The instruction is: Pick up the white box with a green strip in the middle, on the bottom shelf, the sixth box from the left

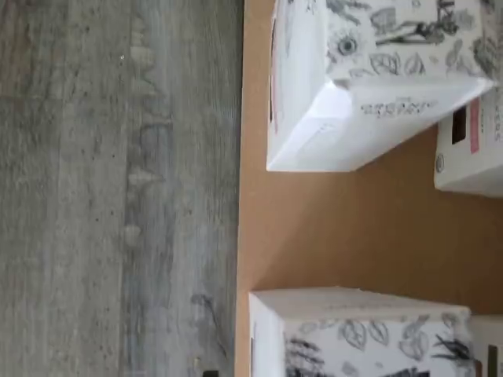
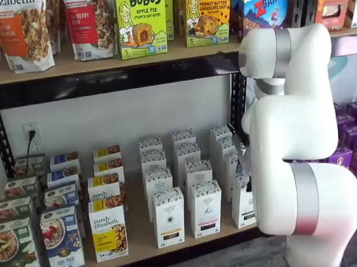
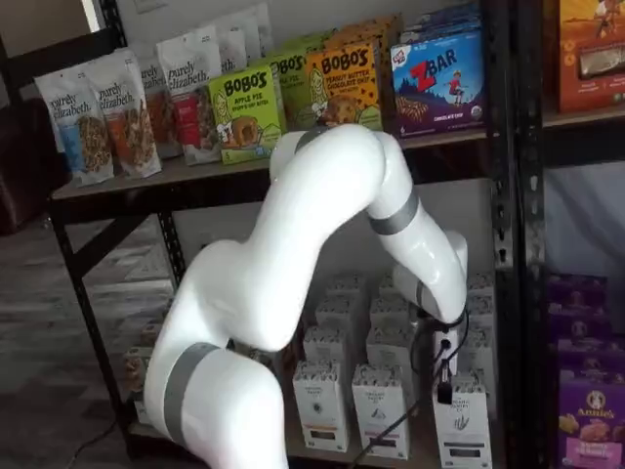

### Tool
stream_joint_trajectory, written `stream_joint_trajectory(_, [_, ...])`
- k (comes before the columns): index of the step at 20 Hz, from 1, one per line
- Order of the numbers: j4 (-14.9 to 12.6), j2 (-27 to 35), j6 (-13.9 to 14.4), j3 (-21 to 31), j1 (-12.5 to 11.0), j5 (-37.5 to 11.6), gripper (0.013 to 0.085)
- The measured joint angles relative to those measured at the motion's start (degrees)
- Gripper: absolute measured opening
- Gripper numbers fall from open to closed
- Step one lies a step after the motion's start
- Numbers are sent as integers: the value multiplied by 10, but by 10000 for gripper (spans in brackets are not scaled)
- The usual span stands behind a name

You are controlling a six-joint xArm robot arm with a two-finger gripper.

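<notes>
The white box [image 2: 242,203] stands in the front row of the bottom shelf [image 2: 139,239], its right side hidden by my arm. It also shows in a shelf view [image 3: 461,422] as the rightmost front carton. My gripper [image 3: 444,389] hangs just above its top, a cable beside it. Only a dark fingertip shows, so I cannot tell whether the gripper is open or shut. The wrist view shows the tan shelf board [image 1: 338,228] with speckled white cartons [image 1: 354,86] on both sides of a bare gap. I cannot tell which of them is the task's box.
Two alike white cartons [image 2: 168,217] [image 2: 204,207] stand left of the white box, with more rows behind. Granola boxes [image 2: 108,229] fill the shelf's left part. A black upright [image 3: 503,244] stands right of the gripper. Purple boxes [image 3: 586,410] stand beyond it. Grey floor [image 1: 118,188] lies before the shelf.
</notes>
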Motion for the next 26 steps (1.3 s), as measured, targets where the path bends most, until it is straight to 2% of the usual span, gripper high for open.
stream_joint_trajectory(4, [-39,25,34,-28,0,2,850])
stream_joint_trajectory(11, [-156,60,141,-59,5,-3,850])
stream_joint_trajectory(12, [-166,63,150,-63,5,2,850])
stream_joint_trajectory(19, [-192,72,178,-69,10,3,850])
stream_joint_trajectory(21, [-197,72,184,-65,12,-8,770])
stream_joint_trajectory(22, [-193,72,180,-64,12,-11,770])
stream_joint_trajectory(24, [-185,72,174,-62,13,-14,690])
stream_joint_trajectory(26, [-182,71,172,-62,14,-13,690])
